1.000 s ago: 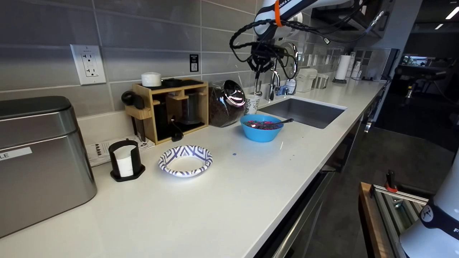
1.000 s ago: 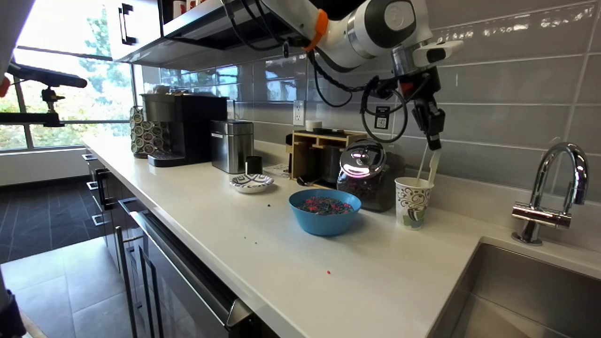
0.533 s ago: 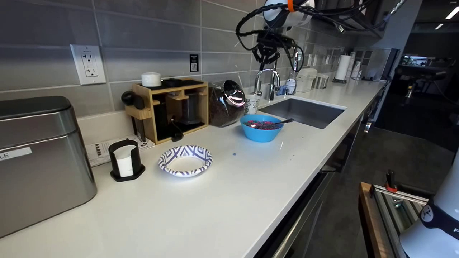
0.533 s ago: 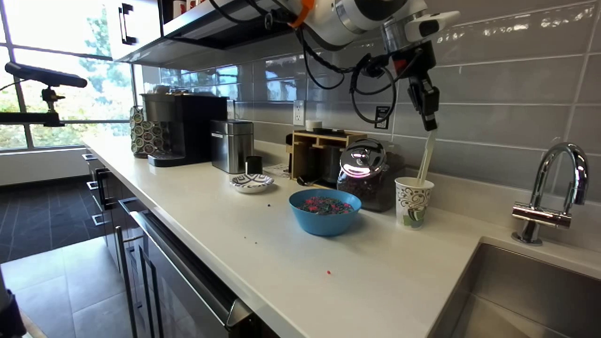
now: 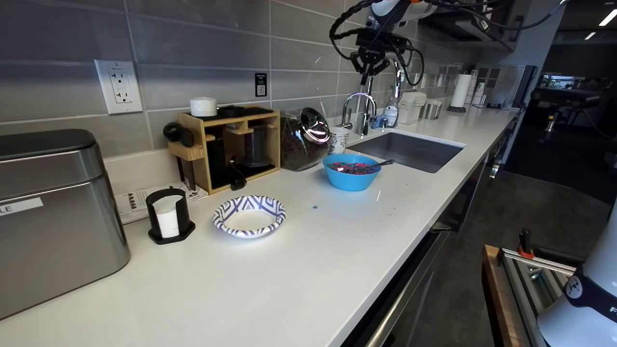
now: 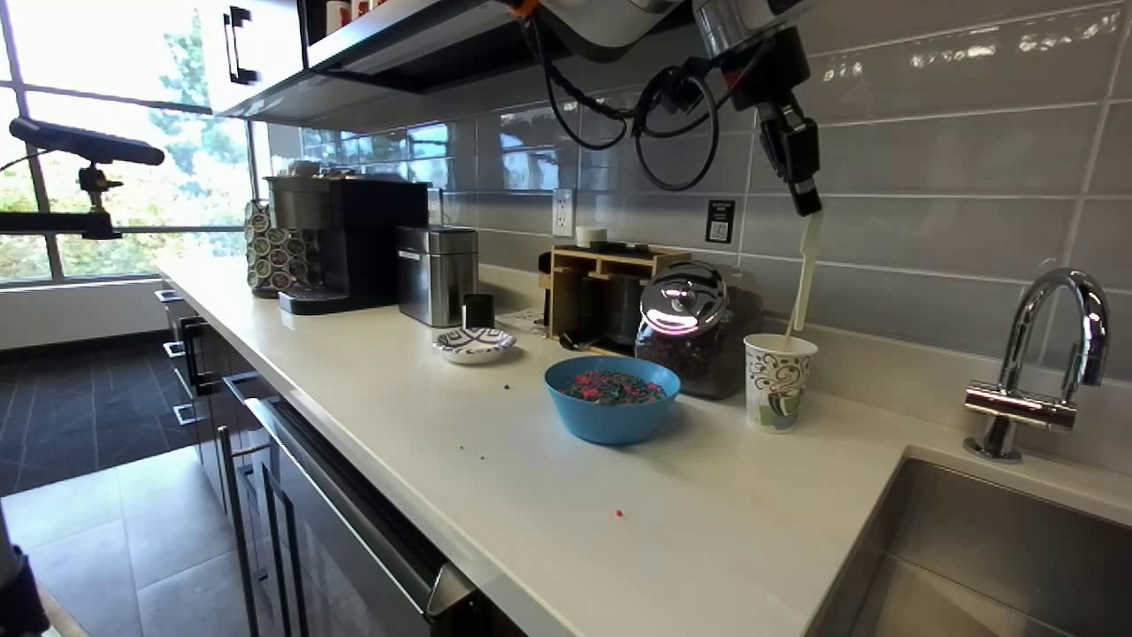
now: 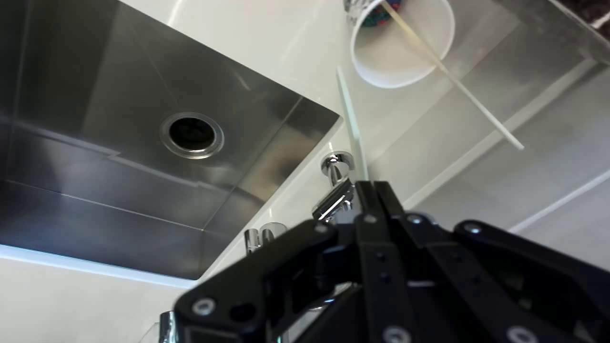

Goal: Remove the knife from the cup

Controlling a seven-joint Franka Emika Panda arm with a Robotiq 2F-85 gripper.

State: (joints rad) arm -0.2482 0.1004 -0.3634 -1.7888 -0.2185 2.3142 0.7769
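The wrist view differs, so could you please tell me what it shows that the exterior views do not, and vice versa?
Only the wrist view: the drain in the sink. Only the exterior views: the patterned bowl, the wooden rack and the steel bin. Shared: the sink, the paper cup with a stick in it, and the pincer holding the pale knife out of the cup.

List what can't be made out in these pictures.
Knife: gripped end, hidden by the gripper in the wrist view.
Cup: part of its inside, cut off by the wrist view's top edge.
Sticker: wording, too small in both exterior views.
Arm: cut off at both exterior views' top edges.
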